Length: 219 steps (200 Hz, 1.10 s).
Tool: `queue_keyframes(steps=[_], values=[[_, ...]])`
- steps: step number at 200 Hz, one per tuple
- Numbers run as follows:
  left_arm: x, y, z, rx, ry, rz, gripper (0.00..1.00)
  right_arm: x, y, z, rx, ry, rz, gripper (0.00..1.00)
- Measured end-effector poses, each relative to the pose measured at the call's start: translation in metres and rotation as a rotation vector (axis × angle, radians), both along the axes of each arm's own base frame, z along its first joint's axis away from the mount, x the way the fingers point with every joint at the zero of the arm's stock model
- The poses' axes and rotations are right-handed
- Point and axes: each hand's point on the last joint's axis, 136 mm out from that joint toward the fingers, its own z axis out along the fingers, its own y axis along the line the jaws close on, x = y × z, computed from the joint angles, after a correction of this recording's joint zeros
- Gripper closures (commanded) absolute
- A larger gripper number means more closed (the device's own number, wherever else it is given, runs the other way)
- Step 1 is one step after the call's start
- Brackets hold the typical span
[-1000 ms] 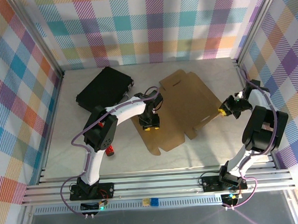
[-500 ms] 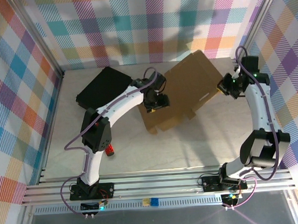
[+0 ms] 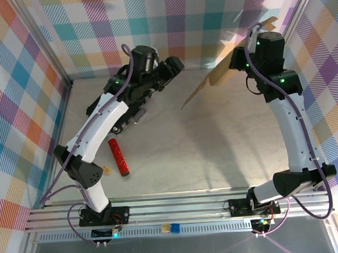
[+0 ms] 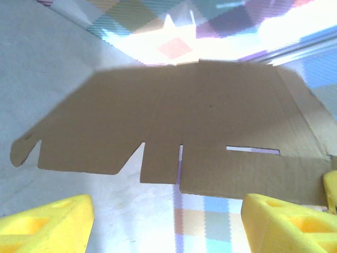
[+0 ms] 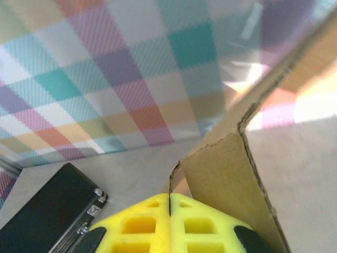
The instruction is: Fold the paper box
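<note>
Yellow right hand (image 5: 169, 213): fingers pressed together, pinching a corner edge of the paper box (image 3: 209, 84). It is held up high, close to the checked back wall.
Paper box, from that hand: a flat, unfolded brown sheet hangs off the fingers and slopes down and away toward the other arm's side. Most of it is clear of the worktop (image 3: 216, 152). I cannot tell whether its lowest corner touches.
Long axis: it runs out from the pinch on a slant, with the high end at the right hand and the low end out toward the middle.
Left hand (image 4: 166, 205): fingers spread wide with nothing between them, raised off the worktop.
Paper box, from the left hand: straight ahead and apart, with its broad face turned to the hand. The sheet's length lies across, side to side, and the cut flaps and the slot run along its lower edge, pointing down.
Nearer hand: the right one has the sheet. The left is the free one, near it but not touching.
Coming move, as I judge it: the left hand must close the gap straight forward and take a flap or the lower edge, because the sheet faces it broadside.
Progress, as I judge it: early, since I see no panel creased up yet.
Risk: a single corner pinch could let the sheet swing or twist.
Beyond the left hand: a black case (image 3: 100, 110) lies on the worktop under that arm, and a red cylinder (image 3: 118, 157) lies farther back toward its base.
</note>
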Motion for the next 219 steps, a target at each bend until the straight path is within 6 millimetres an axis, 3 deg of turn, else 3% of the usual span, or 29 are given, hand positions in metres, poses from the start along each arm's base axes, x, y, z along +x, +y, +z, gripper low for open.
queue_keyframes(steps=[19, 41, 69, 95, 123, 146, 185, 204, 219], values=[[0.006, 0.020, 0.001, -0.038, 0.005, 0.045, 0.25, -0.009, 0.041, 0.016, -0.105, -0.085, 0.133, 1.00], [0.016, 0.052, -0.001, -0.053, 0.017, 0.111, 0.23, -0.020, 0.102, 0.007, -0.219, -0.118, 0.328, 1.00], [0.021, 0.106, 0.001, -0.053, 0.018, 0.216, 0.23, -0.025, 0.171, -0.042, -0.289, -0.044, 0.565, 1.00], [0.015, 0.148, 0.005, -0.046, 0.015, 0.294, 0.23, -0.026, 0.211, -0.101, -0.324, 0.089, 0.705, 1.00], [0.004, 0.169, 0.001, -0.009, 0.026, 0.320, 0.23, -0.032, 0.242, -0.157, -0.353, 0.230, 0.805, 1.00], [-0.002, 0.172, -0.013, 0.048, 0.064, 0.306, 0.22, -0.043, 0.265, -0.178, -0.364, 0.281, 0.874, 1.00], [-0.009, 0.168, -0.073, 0.182, 0.230, 0.222, 0.21, -0.063, 0.283, -0.197, -0.384, 0.322, 0.938, 1.00], [-0.020, 0.167, -0.109, 0.232, 0.326, 0.180, 0.20, -0.074, 0.284, -0.214, -0.400, 0.354, 0.958, 1.00], [-0.028, 0.167, -0.125, 0.260, 0.372, 0.153, 0.20, -0.084, 0.282, -0.230, -0.421, 0.385, 0.975, 1.00]])
